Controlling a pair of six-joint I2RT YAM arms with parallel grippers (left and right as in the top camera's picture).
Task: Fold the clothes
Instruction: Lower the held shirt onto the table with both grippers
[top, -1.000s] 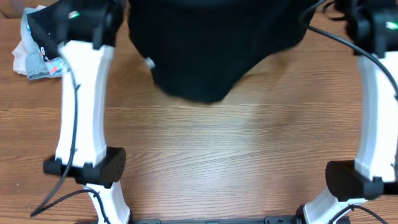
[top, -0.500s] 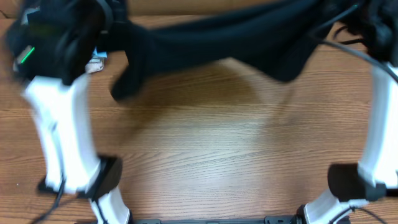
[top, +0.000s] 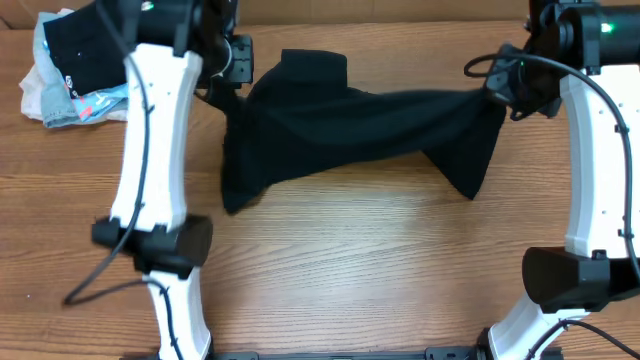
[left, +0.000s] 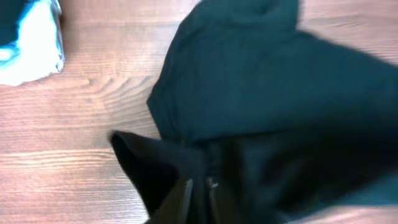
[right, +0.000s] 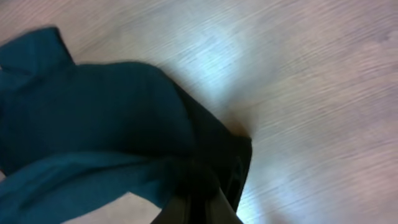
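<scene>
Both arms are the same build: the left arm (top: 150, 130) and the right arm (top: 600, 150) each have a long, smooth white shell. At the end farthest from the pincer it runs into a chunky black joint housing (top: 160, 250). Right behind each pincer the casing turns black, with a small green light (top: 606, 27) glowing on it. A thin black cable (top: 612, 120) runs along each white shell, and the right one bows out in a loose loop. Up close, the left pincer (left: 199, 186) has dark, narrow fingers with a tiny pale dot beside them, maybe a screw. The right pincer (right: 198, 202) looks just as dark, but it's too blurry for detail.
</scene>
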